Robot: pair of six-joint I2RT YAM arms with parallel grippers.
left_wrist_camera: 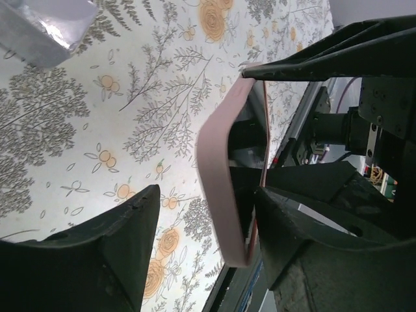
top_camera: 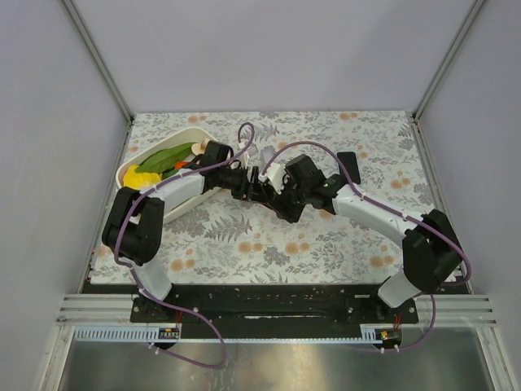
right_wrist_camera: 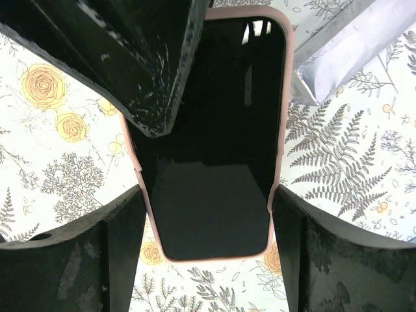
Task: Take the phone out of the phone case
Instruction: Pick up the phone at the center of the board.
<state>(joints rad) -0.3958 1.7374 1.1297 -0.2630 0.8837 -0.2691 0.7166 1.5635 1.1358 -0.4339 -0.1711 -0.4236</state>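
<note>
fingers [right_wrist_camera: 78,260] of the right gripper [right_wrist_camera: 208,192] clamped the pink phone case [right_wrist_camera: 281,97], a rounded-corner rectangular shell of matte, soft-looking material, by its two long edges. one finger sat at 9 o'clock of it and the other at 3 o'clock in the right wrist view. inside the case sat the phone [right_wrist_camera: 221,130], a glossy black glass slab whose screen faced that camera, seated in the shell on every side that showed. the pair was held over the middle of the floral-printed tabletop [top_camera: 244,244], where both arms met in the top view.

the left gripper [left_wrist_camera: 207,195] straddled the case, seen edge-on in the left wrist view. one of its black fingers [left_wrist_camera: 312,234] lay at 3 o'clock of the case on the screen side, close against it; whether it touched could not be told. the other finger, at 8 o'clock, stood clearly apart from the pink back, with patterned tabletop showing in the gap. those fingers were parted and gripped nothing. in the right wrist view a left finger crossed the screen's 11 o'clock corner.

a crinkled silvery foil pouch [right_wrist_camera: 351,45] lay on the tabletop just past the case, at 1 o'clock in the right wrist view. at 10 o'clock of the tabletop in the top view stood a white oval plastic tub [top_camera: 194,129] holding green and yellow items. a small flat black rectangular object [top_camera: 348,167] lay at 2 o'clock of the grippers.
</note>
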